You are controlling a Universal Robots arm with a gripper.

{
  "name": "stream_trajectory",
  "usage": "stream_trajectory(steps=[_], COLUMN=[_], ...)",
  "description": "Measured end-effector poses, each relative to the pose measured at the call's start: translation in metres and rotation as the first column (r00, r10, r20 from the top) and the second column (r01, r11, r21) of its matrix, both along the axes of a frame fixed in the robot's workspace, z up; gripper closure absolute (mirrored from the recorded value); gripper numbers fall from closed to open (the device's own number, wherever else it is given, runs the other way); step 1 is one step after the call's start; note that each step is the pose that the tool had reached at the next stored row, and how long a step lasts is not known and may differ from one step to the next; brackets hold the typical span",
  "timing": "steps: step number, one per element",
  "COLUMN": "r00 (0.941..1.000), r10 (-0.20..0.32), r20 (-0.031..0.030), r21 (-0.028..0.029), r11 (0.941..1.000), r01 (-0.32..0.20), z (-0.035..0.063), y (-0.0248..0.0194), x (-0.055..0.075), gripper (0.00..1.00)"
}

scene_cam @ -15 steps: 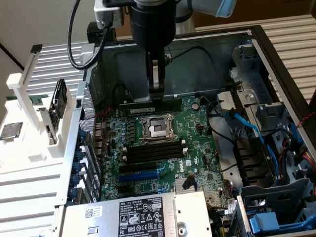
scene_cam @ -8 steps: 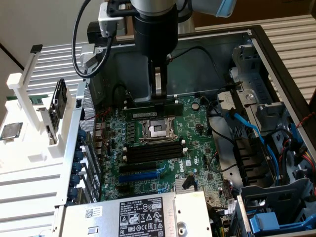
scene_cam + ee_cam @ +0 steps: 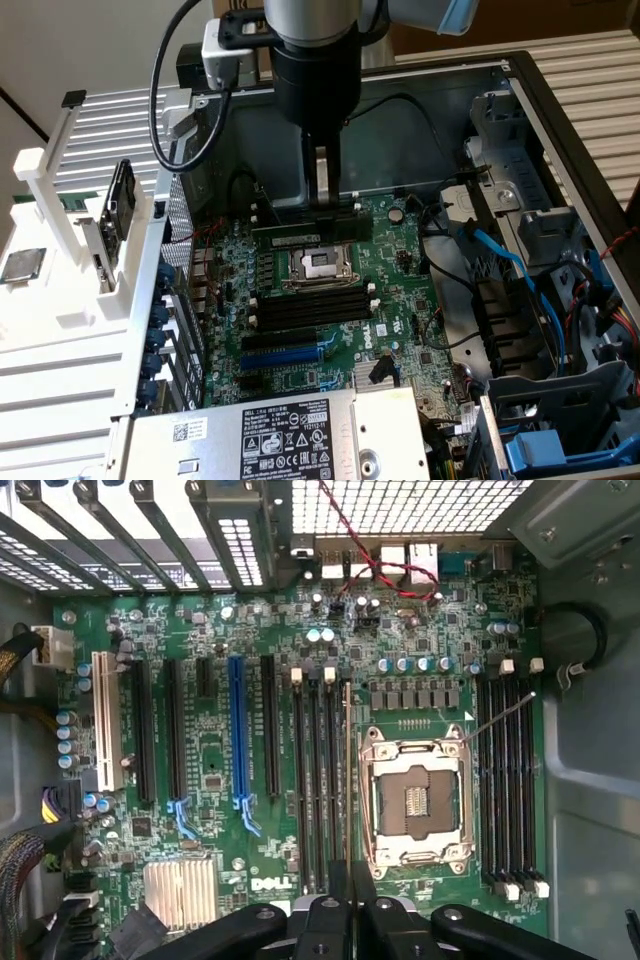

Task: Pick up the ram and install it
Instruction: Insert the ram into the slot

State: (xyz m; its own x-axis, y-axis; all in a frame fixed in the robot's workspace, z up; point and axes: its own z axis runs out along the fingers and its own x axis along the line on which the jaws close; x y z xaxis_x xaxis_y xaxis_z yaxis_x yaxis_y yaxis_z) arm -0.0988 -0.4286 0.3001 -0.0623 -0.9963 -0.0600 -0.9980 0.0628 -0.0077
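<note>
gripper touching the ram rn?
Touching. Wrist view: the ram, seen edge-on, ends clamped inside the gripper, with no gap visible.

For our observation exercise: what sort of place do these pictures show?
Probably a robotics test bench for computer assembly: an open desktop case with its motherboard exposed, a gripper holding the ram over it, a white parts rack beside.

Open room above motherboard; drive cage, blue cables crowd exterior view's right.

Motherboard matt green; case dull grey metal; slots glossy black plastic; heatsink ribbed metal; gripper matt black; ram matt board.
</note>
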Motion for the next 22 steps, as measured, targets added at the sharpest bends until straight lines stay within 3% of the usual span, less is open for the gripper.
stream_trajectory(steps=[4,14,22], r00=[1.0000,0.9998,0.9998], r10=[0.000,0.000,0.003], r20=[0.0013,0.0190,0.0219], r21=[0.0000,0.0000,0.0001], r11=[1.0000,1.0000,1.0000], r01=[0.000,0.000,-0.003], z=[-0.0034,-0.0194,-0.0303], y=[-0.0029,-0.0046,-0.0082], x=[0.000,-0.001,-0.004], gripper=[0.88,0.88,0.88])
